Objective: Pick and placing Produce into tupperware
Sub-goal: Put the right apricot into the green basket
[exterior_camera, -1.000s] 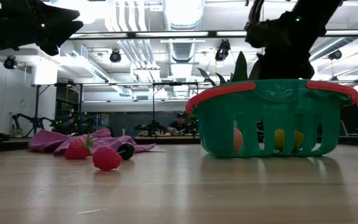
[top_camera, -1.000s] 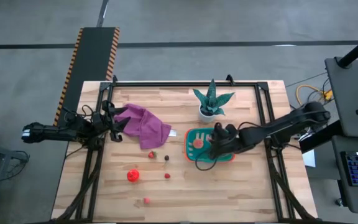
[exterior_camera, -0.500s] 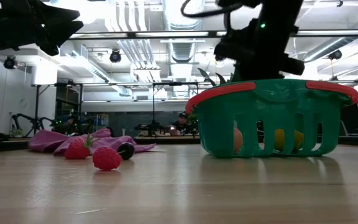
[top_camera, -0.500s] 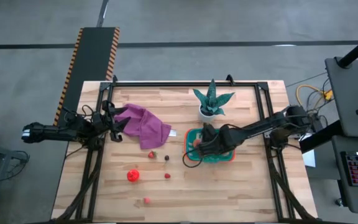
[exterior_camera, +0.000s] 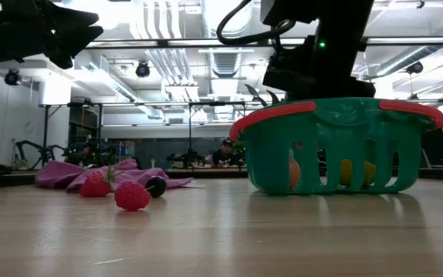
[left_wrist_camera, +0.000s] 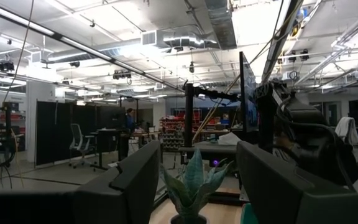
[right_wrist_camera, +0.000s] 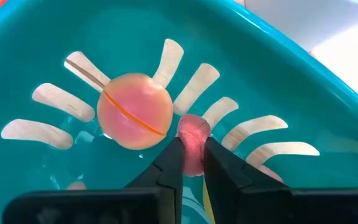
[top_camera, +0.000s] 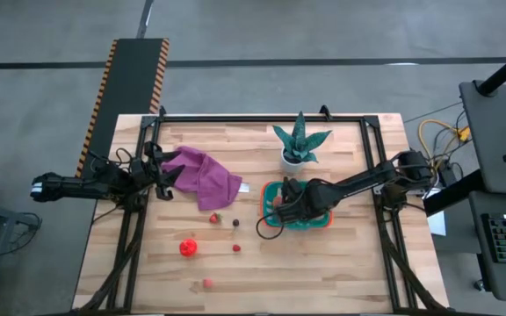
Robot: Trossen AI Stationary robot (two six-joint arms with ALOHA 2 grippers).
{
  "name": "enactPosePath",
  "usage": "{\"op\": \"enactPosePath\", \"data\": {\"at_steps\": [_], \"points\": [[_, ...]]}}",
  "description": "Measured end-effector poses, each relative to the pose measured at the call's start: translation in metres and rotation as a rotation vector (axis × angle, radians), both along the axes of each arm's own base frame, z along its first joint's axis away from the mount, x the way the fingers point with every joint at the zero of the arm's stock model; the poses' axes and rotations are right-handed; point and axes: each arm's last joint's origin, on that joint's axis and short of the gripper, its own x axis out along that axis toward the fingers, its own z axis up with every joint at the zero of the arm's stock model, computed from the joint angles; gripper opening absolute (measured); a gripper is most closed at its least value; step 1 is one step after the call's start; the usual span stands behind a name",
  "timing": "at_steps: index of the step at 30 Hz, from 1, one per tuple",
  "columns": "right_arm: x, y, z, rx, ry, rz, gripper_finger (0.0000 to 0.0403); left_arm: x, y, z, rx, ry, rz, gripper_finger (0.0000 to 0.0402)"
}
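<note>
Wooden tabletop (top_camera: 341,254) carries the teal tupperware (top_camera: 299,211) just below the potted plant (top_camera: 299,145). The right gripper (right_wrist_camera: 190,160) reaches inside it, fingers pinched on a small pink fruit (right_wrist_camera: 192,138) beside a peach-orange fruit (right_wrist_camera: 135,111). About five pieces of produce, one a red fruit (top_camera: 188,247), lie loose, so roughly half remains. The left gripper (top_camera: 158,174), fingers apart, waits beside the purple cloth (top_camera: 205,175)

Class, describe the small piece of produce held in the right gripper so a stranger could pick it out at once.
Find the teal tupperware with the red rim, beside the potted plant. The right gripper reaches down inside it, shut on a small pink fruit. Beside it lies a peach-orange ball, larger and marked with a thin line.
</note>
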Motion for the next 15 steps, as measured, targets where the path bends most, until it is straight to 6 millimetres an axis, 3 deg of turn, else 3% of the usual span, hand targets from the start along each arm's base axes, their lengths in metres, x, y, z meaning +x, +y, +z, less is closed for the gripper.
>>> {"op": "enactPosePath", "data": {"at_steps": [8,15], "points": [[-0.0002,0.0,0.0002,-0.005,0.003,0.01,0.0066,0.0,0.0,0.0,0.0,0.0,0.0,0.0199],[-0.0001,0.0003,0.0003,-0.007,0.008,0.026,0.0117,0.0,0.0,0.0,0.0,0.0,0.0,0.0199]]}}
